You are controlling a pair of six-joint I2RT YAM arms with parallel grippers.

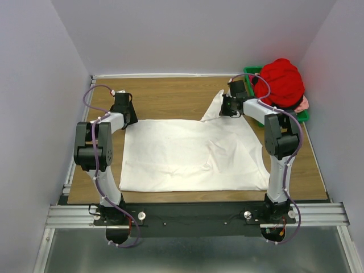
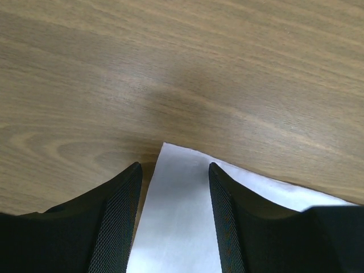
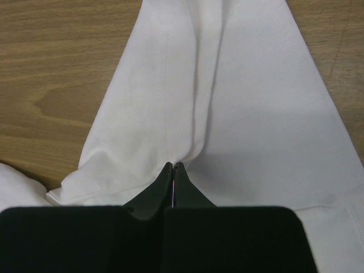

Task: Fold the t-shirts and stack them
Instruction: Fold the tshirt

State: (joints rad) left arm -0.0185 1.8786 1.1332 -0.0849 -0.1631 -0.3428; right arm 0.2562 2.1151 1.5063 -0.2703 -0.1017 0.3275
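A white t-shirt (image 1: 193,153) lies spread flat on the wooden table (image 1: 165,94), one sleeve (image 1: 216,105) pointing to the far side. My left gripper (image 1: 129,118) sits at the shirt's far left corner. In the left wrist view its jaws (image 2: 174,166) stand apart, with the white corner (image 2: 176,227) lying flat between them. My right gripper (image 1: 227,109) is at the far right by the sleeve. In the right wrist view it (image 3: 173,165) is shut, with a pucker of white cloth (image 3: 250,102) pinched at its tips. A red t-shirt (image 1: 282,82) is heaped at the back right.
The red heap fills a green bin (image 1: 251,71) in the far right corner, with a bit of pink cloth (image 1: 305,103) showing at its right edge. Grey walls close in the table on three sides. A metal rail (image 1: 193,215) runs along the near edge.
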